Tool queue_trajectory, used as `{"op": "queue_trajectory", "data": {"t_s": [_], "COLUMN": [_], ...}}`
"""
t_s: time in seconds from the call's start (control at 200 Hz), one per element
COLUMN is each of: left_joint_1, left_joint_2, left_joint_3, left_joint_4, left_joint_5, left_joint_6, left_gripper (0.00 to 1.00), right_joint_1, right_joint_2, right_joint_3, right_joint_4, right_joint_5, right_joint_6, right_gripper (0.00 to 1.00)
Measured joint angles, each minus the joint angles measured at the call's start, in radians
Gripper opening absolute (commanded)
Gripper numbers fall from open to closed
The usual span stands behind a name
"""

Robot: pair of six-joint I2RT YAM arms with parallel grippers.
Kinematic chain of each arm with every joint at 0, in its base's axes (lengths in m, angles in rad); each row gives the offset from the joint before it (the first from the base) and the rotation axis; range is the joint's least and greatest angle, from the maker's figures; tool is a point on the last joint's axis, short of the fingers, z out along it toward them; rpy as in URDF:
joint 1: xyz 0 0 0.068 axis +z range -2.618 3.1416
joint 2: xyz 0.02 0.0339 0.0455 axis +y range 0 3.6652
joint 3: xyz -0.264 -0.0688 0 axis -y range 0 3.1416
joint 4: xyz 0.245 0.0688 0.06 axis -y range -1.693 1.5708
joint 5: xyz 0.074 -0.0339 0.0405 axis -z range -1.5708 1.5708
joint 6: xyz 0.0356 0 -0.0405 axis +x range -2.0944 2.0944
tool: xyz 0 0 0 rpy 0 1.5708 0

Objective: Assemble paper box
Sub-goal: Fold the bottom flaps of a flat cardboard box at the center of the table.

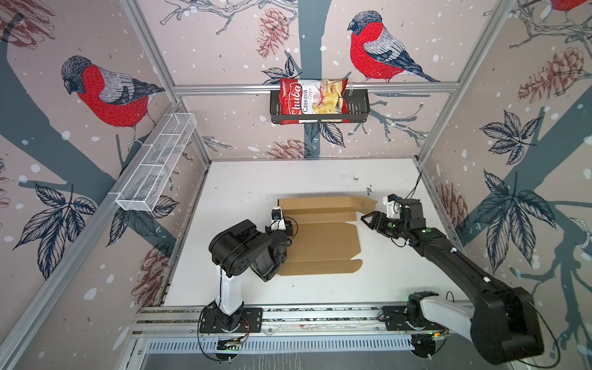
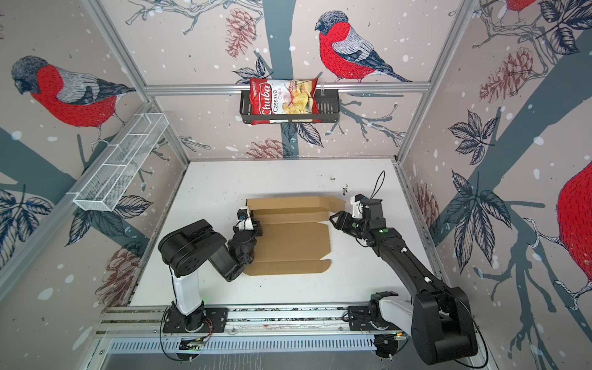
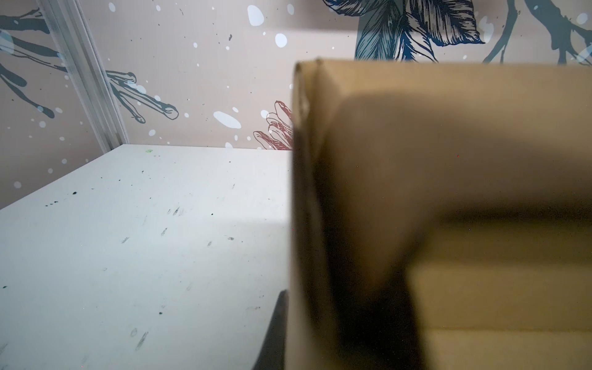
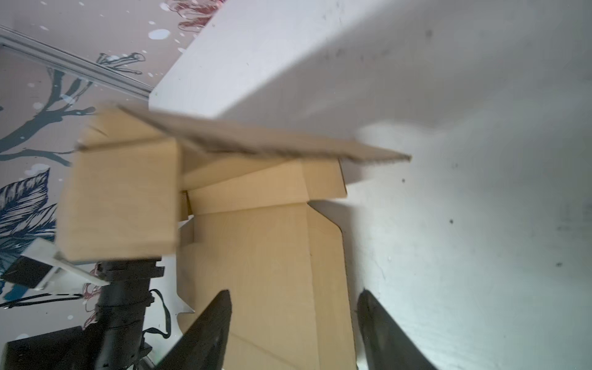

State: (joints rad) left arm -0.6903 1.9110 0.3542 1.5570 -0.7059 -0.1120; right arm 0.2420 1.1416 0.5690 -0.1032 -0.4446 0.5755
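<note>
Paper box (image 1: 323,243) mid-worktop (image 1: 243,182), partly folded.
Left hand (image 1: 292,228) clamps its 9 o'clock flap (image 3: 416,160), seen upright from the left wrist; the right wrist view best shows the right hand (image 4: 294,294) spread open at 3 o'clock.

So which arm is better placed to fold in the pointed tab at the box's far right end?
Right: the right tool hangs open beside that tab of the paper box, while the left tool is shut on the opposite flap.

Left fingers (image 3: 275,333) pinched closed, right fingers (image 4: 208,326) spread apart.
</note>
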Motion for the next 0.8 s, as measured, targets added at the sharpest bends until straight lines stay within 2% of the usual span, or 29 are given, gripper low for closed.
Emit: {"op": "queue_trajectory", "data": {"t_s": [0.095, 0.395, 0.52, 0.8], "left_joint_1": [0.006, 0.018, 0.031, 0.034], "left_joint_2": [-0.010, -0.036, -0.054, -0.121], "left_joint_3": [0.002, 0.003, 0.003, 0.005], "left_joint_4": [-0.023, -0.075, -0.110, -0.211], "left_joint_5": [0.000, 0.008, 0.021, 0.051], "left_joint_6": [-0.012, -0.031, -0.048, -0.080], "left_gripper": [0.08, 0.08, 0.08, 0.07], "right_joint_1": [0.055, 0.148, 0.163, 0.183], "right_joint_2": [0.047, 0.301, 0.376, 0.500], "right_joint_3": [-0.035, -0.066, -0.069, -0.117], "right_joint_4": [0.103, 0.600, 0.703, 0.940], "right_joint_5": [0.052, 0.209, 0.286, 0.337], "right_joint_6": [0.030, 0.029, 0.031, 0.085], "right_gripper": [0.60, 0.58, 0.60, 0.62]}}
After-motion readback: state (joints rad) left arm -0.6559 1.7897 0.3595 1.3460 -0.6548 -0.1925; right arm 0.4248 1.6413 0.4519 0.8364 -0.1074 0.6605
